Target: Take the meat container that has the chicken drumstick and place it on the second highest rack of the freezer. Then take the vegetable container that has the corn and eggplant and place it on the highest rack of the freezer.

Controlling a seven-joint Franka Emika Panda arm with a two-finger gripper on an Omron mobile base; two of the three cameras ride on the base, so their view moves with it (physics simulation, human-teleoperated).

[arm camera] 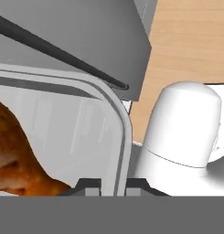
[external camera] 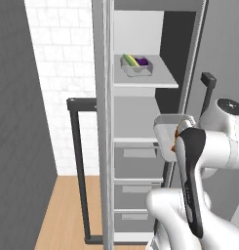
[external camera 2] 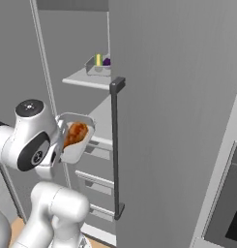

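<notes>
The gripper (arm camera: 113, 185) was clamped on the rim of the meat container (external camera 2: 76, 138), drumstick (external camera 2: 75, 132) inside, held tilted mid-frame before the open freezer (external camera: 140, 29). The second highest rack (external camera: 135, 140) lay just beyond, left of the container in the left base view.

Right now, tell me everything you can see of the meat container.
The meat container is a shallow, pale grey, translucent-looking tray with rounded corners and a raised rim. It holds the glossy orange-brown chicken drumstick. The shut gripper pinches its rim and holds it in the air, steeply tilted, in front of the open freezer, about level with the second shelf board.
</notes>
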